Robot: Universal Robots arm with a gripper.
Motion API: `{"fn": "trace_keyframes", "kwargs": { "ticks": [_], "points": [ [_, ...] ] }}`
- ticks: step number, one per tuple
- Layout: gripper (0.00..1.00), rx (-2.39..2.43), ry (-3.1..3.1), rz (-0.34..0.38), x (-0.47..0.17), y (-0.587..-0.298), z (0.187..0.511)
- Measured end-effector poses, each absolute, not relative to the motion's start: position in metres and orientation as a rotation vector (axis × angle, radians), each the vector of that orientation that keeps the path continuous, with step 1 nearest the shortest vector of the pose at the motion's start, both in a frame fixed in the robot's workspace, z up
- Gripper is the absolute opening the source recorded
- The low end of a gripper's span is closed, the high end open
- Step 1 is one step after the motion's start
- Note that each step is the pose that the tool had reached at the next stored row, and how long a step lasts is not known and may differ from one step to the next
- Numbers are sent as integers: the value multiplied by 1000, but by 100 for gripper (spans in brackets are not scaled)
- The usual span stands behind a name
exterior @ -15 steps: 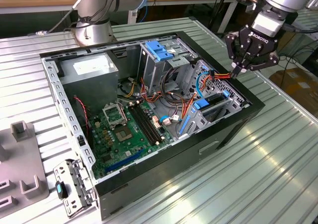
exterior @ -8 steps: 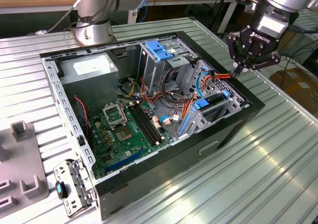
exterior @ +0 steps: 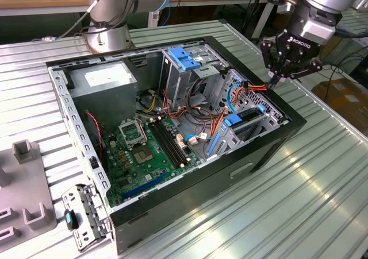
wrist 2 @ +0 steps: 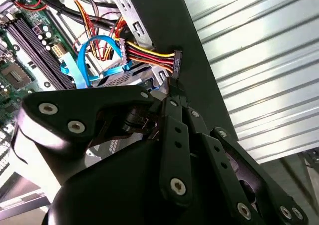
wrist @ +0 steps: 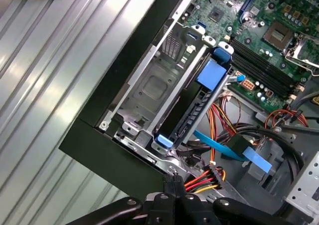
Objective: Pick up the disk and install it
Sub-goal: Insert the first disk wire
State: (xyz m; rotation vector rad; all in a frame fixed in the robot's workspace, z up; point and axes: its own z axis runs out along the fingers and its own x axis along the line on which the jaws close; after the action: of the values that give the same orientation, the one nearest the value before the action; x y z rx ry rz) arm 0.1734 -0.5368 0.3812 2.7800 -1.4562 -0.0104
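On the ribbed metal table [exterior: 322,173], the open computer case [exterior: 190,196] lies on its side, with the arm working at the corner on the exterior view's right. In that corner sits the grey drive cage [wrist: 149,90]. The disk [wrist: 192,112] appears to be seated in it edge-on, with blue rail tabs at both ends, though its label is hidden, so I cannot be sure it is fully home. Just beside the cage, a bundle of yellow, red and black wires [wrist 2: 149,53] ends in a black power connector [wrist 2: 177,60] at the case wall. The gripper [wrist 2: 173,88] has its jaws drawn narrow, fingertips together and right at that connector. Whether they pinch it or only press it, I cannot tell. This step looks like fine work at the plug. It calls for a still hand while the jaws open, keeping the wires from snagging on the cage edge.
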Motion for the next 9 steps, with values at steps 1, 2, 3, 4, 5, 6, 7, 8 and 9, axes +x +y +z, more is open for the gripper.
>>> {"fn": "trace_keyframes", "kwargs": {
  "ticks": [1,2,3,4,5,6,7,8,9],
  "points": [
    [19,2789,-1439,-10,174,-537,381],
    [19,2802,-1413,-10,175,-537,381],
    [25,2807,-1404,-10,176,-536,380],
    [25,2811,-1394,-10,177,-536,380],
    [25,2817,-1383,-10,178,-536,380],
    [27,2823,-1370,-11,178,-536,379],
    [27,2834,-1348,-10,179,-536,378],
    [33,2847,-1319,-10,180,-535,376],
    [33,2861,-1290,-10,180,-535,375]
  ]
}}
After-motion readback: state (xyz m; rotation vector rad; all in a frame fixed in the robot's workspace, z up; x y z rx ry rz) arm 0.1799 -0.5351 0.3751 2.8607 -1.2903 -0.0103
